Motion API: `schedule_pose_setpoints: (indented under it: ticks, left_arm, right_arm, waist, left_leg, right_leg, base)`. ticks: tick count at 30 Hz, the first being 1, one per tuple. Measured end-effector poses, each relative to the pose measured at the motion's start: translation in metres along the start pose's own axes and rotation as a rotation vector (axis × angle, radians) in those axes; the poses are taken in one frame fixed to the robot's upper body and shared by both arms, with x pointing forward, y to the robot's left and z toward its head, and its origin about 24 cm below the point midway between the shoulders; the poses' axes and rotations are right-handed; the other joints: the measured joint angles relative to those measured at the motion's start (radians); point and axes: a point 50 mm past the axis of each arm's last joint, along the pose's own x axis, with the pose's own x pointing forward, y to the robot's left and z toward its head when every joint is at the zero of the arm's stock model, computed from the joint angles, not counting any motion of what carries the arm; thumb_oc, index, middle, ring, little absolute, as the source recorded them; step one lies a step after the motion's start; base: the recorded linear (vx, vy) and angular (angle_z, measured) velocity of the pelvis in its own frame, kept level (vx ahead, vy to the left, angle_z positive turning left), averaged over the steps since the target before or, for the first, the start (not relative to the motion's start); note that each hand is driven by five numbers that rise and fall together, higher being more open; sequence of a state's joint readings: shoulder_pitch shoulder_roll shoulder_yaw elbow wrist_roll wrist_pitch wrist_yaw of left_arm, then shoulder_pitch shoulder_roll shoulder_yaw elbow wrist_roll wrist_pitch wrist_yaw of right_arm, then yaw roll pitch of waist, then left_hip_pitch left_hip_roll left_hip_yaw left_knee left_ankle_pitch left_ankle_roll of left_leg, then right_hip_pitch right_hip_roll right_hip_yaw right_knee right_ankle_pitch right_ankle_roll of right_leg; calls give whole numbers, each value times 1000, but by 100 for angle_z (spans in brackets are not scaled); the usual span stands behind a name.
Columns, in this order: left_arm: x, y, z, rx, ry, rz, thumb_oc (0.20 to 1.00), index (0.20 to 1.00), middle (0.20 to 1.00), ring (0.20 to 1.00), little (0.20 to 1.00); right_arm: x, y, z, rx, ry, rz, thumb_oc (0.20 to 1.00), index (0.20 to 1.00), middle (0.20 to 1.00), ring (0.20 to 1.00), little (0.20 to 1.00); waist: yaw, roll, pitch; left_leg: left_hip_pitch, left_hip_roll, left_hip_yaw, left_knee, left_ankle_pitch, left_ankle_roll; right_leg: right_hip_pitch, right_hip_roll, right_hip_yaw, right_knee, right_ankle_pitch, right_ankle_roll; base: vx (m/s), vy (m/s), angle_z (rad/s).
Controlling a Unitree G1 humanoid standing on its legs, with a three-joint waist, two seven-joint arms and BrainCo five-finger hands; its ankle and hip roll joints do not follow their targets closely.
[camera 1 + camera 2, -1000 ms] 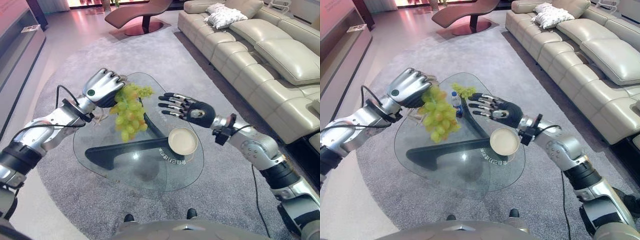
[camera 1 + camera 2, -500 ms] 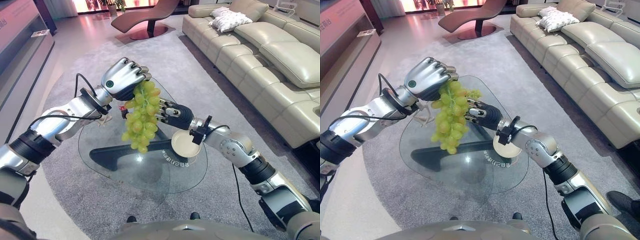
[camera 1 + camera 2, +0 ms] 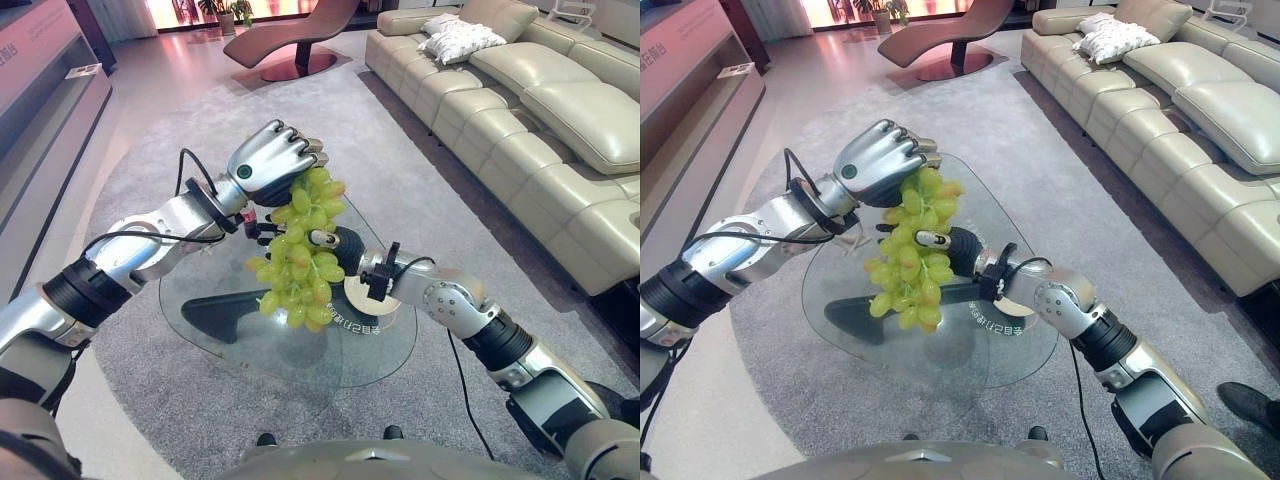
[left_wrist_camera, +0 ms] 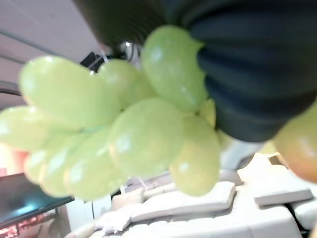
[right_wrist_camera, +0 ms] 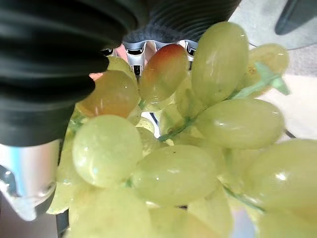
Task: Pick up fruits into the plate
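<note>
A big bunch of green grapes (image 3: 300,255) hangs from my left hand (image 3: 272,160), whose fingers are shut round its top, above the glass table (image 3: 240,335). My right hand (image 3: 958,248) reaches in from the right and lies against the middle of the bunch, its fingers (image 3: 931,238) straight and partly covered by grapes. The cream plate (image 3: 350,296) sits on the table just below my right wrist, mostly hidden by it and the bunch. Both wrist views show grapes (image 4: 148,139) (image 5: 173,173) pressed close.
The table has a dark curved base (image 3: 215,308) and stands on a grey rug. A small bottle (image 3: 247,215) stands on it behind my left wrist. A beige sofa (image 3: 560,110) runs along the right, and a brown lounge chair (image 3: 290,35) stands far back.
My left hand has carried the grapes rightwards, a little higher, towards the plate. My right hand has moved left until it rests against the bunch. The camera has shifted too.
</note>
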State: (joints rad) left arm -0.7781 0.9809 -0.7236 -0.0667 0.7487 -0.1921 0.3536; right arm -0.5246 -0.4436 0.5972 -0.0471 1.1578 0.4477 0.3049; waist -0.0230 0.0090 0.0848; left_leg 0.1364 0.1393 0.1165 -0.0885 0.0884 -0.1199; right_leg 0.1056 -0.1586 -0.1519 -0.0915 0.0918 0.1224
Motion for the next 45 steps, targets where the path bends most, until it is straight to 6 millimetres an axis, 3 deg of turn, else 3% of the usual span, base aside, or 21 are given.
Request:
schedule_pose_setpoints:
  ticks: [5,6,7,32,33,34,39,45]
  left_arm:
    - [7,1,1,25,-12,-17,200,200,200,200,200]
    - [9,1,1,29,-15,-18,200,200,200,200,200]
    - [9,1,2,27,-18,-22,200,200,200,200,200]
    - [4,-21,0,9,31,-92,200,200,200,200,200]
    - [0,-27,1,-5,42,-106,520,520,520,520,520]
    - [-5,-31,1,-22,55,-113,1000,1000,1000,1000,1000]
    - [-23,-50,2,-128,144,-169,1000,1000,1000,1000,1000]
    - [-52,-82,3,-219,240,-322,1000,1000,1000,1000,1000]
  right_arm:
    - [4,4,-9,22,42,10,1000,1000,1000,1000,1000]
    - [5,4,-9,23,42,9,853,853,853,853,853]
    - [6,5,-9,32,39,13,200,200,200,200,200]
    - [8,5,-9,62,-30,-44,200,200,200,200,200]
    - [6,4,-12,73,-29,-56,200,200,200,200,200]
    - [4,2,-16,90,-34,-66,200,200,200,200,200]
    - [-5,-4,-26,135,-42,-106,200,200,200,200,200]
    - [-27,-27,-37,186,-75,-252,200,200,200,200,200]
  waist:
    - [0,0,0]
    - [-1,0,0]
    - [-1,1,0]
    - [-7,2,-1]
    - [-8,2,-1]
    - [-8,2,-1]
    - [-7,4,0]
    - [-2,10,4]
  left_leg:
    - [0,0,5,0,0,0]
    - [1,0,5,0,0,0]
    - [2,0,6,0,0,0]
    - [8,0,20,0,-2,0]
    - [8,0,20,0,-2,0]
    - [7,0,21,0,-3,0]
    - [3,0,21,0,-4,0]
    - [-32,0,7,0,-1,2]
  right_leg:
    - [-3,0,2,0,0,0]
    - [-3,0,2,0,0,0]
    - [-2,0,3,0,0,0]
    - [-7,0,16,0,0,0]
    - [-9,0,17,0,0,0]
    - [-9,0,18,0,0,0]
    - [-13,0,18,0,0,0]
    - [-40,1,7,0,1,0]
  base:
    - [1,-1,-2]
    - [0,0,0]
    - [0,0,0]
    - [11,1,-1]
    - [0,0,0]
    - [0,0,0]
    - [18,4,0]
    - [-52,-2,6]
